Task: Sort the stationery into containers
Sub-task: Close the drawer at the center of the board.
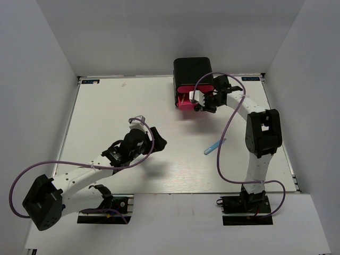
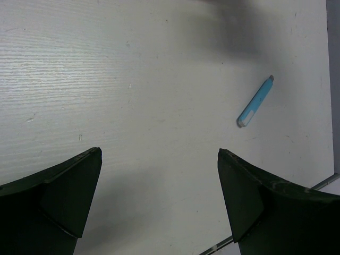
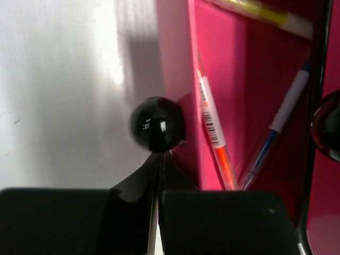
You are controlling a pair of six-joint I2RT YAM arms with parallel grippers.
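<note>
The right pincer [image 3: 160, 162] is closed, its two black fingers [image 3: 223, 223] pressed together with only a thin seam between them, gripping nothing; its tips meet at the lower edge of a glossy black round knob [image 3: 158, 124] sitting at 12 o'clock from them, though whether they actually touch it I cannot tell; the knob fronts a pink drawer [image 3: 223, 79] that stands pulled out at 2 o'clock; inside lie an orange pen [image 3: 215, 133] with a white barcode label, a blue pen [image 3: 276, 127] with a white band leaning toward it, and a yellow pen [image 3: 260, 11] across the far end; a second knob [image 3: 326, 125] shows at 3 o'clock; from above, the drawer juts from a black round-cornered box [image 1: 191, 69] at the table's [image 1: 117, 117] 12 o'clock edge; the left pincer [image 2: 159, 154] is spread wide and holds nothing, hovering over bare white table; a light-blue marker [image 2: 255, 102] with a grey tip lies slanted at 2 o'clock from it in the wrist view, well apart from both the fingers and the box.
</note>
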